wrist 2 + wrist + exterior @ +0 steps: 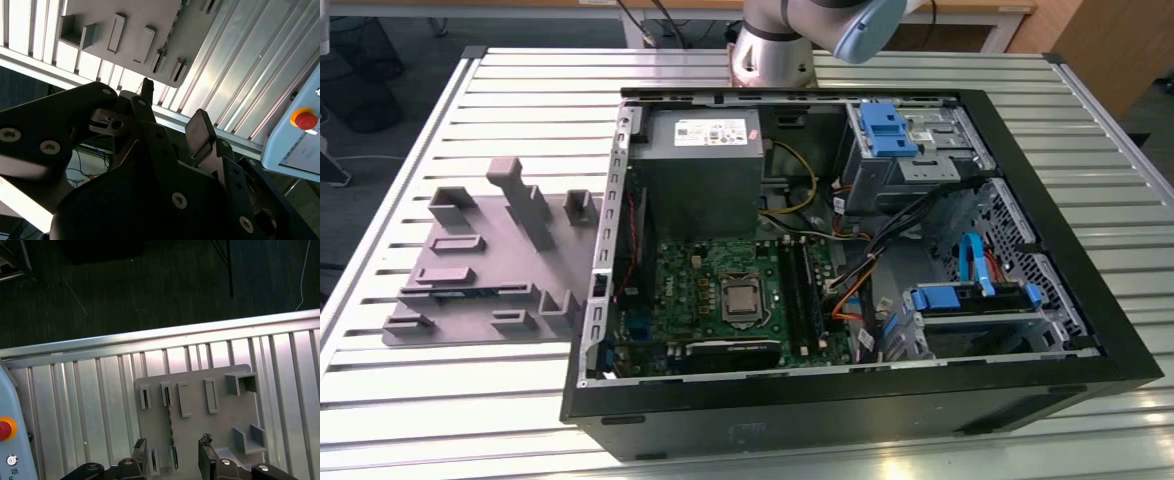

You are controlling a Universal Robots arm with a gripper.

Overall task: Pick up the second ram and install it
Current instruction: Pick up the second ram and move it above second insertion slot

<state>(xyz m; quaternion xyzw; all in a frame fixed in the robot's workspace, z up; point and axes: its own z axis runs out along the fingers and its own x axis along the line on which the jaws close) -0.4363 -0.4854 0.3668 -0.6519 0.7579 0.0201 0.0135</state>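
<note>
Tool (172,450) with fingers (206,447) spread, nothing pinched. Hangs well above the grey fixture (200,405) on the slatted tabletop (75,405). On edge in a fixture slot, the second ram (170,422), in line with the gap between the fingers. Open computer case (854,270) to the exterior view's right of the fixture.

Slatted aluminium table (480,400) is carrying two items directly. A grey slotted fixture plate (467,270) is lying flat toward the exterior view's left. An open black PC case (854,410) is lying on its side just beside it, toward the right; can't tell if they're touching. In both wrist views the plate is sitting flat near a table edge.
</note>
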